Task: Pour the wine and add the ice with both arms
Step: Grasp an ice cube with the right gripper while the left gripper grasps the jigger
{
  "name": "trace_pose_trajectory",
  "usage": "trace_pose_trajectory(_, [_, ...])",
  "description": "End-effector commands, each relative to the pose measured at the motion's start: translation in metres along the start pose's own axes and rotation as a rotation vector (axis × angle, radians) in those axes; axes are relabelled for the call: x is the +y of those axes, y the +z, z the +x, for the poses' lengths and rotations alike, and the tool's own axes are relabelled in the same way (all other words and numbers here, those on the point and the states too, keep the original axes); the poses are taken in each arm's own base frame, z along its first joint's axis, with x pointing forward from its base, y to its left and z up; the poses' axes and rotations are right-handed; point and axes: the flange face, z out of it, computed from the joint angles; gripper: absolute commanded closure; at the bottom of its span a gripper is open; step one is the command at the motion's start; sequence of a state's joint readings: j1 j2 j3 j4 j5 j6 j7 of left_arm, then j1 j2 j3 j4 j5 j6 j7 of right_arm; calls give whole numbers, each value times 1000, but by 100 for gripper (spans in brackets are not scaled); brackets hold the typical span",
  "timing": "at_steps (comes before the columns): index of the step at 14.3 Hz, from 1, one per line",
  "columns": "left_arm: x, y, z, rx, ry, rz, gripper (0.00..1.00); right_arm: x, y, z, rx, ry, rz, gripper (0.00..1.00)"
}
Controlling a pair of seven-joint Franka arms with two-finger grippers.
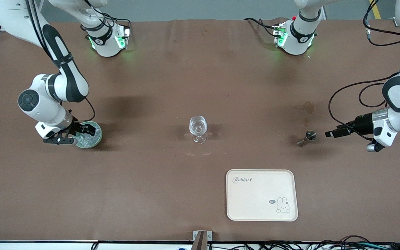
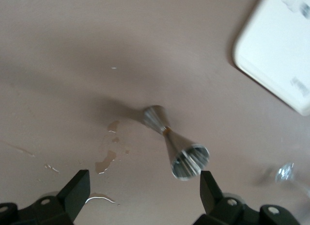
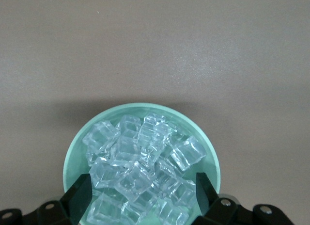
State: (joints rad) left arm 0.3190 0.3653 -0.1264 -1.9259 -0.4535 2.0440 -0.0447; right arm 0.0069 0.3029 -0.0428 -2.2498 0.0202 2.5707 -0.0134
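The ice [image 3: 143,171] is a heap of small clear cubes filling a pale green bowl [image 1: 90,137] (round, shallow) at the right arm's end of the table. The stemmed glass [image 1: 198,129] stands upright mid-table, apparently with clear liquid inside.

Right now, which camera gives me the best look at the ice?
The right wrist view: the ice shows in the lower middle of the picture as a heap of clear cubes in the green bowl, between the right gripper's open fingers. The front view shows only a pale glint in the bowl, partly covered by that gripper. The left wrist view misses it.
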Motion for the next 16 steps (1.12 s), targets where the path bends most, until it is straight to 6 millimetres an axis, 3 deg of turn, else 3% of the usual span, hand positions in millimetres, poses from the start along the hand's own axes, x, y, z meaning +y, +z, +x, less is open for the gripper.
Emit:
trace_pose_trajectory(1, [-1,18,21,-32,-199,-21,0,-6,4,-5,7,9,9,17])
trace_pose_trajectory(5, [-6,43,40,-81,-326,-17,0,-11,7,-5,2,24,23,25])
trace_pose_trajectory(8, [-7,39,58,-193,-319,-23,0,-15,9,-5,-1,16,23,34])
trace_pose_trajectory(10, [-7,40,60,-261,-360,-27,0,-14,10,-6,-3,18,23,41])
trace_pose_trajectory(12, [-16,44,62,-285,-452,-53,0,-13,10,-5,-3,22,23,43])
trace_pose_trajectory(16, [-29,72,63,-341,-512,-61,0,-11,9,-5,-1,24,23,61])
